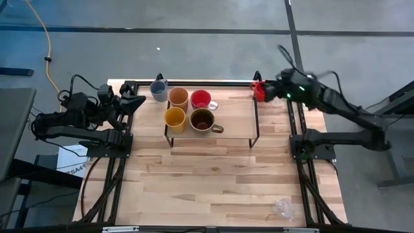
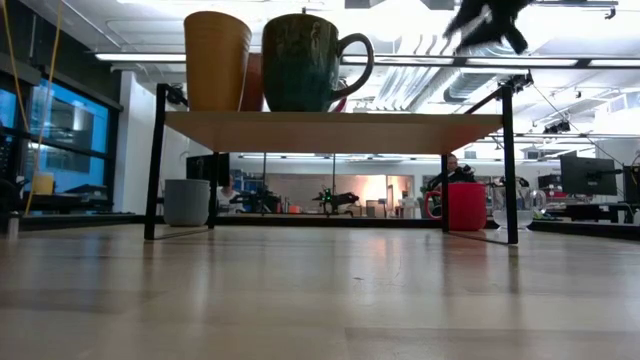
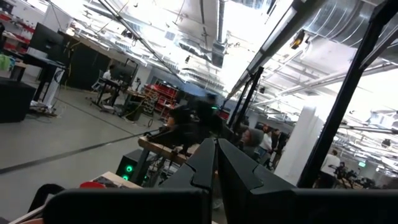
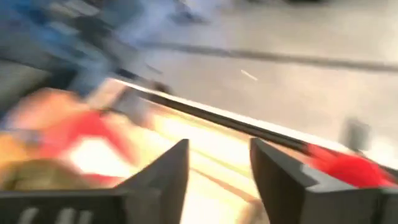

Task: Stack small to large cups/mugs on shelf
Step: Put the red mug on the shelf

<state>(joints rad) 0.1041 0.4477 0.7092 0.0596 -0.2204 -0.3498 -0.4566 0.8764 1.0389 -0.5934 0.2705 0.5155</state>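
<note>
The shelf (image 1: 252, 110) stands at the table's far middle. Its plank carries a peach tumbler (image 1: 178, 98), a red cup (image 1: 201, 99), an orange-yellow cup (image 1: 174, 119) and a dark-brown mug (image 1: 202, 120). A grey-blue mug (image 1: 158, 90) stands on the table by the shelf's far left corner. A second red cup (image 2: 465, 205) stands on the table by its far right corner. My right gripper (image 4: 219, 180) hovers open above that cup, higher than the shelf top, with nothing between its fingers. My left gripper (image 3: 216, 163) is shut and raised at the left edge.
A clear glass cup (image 1: 283, 207) stands near the table's front right corner. The shelf's black legs (image 2: 511, 165) rise beside the red cup on the table. The wide wooden tabletop (image 1: 207, 181) lies in front of the shelf.
</note>
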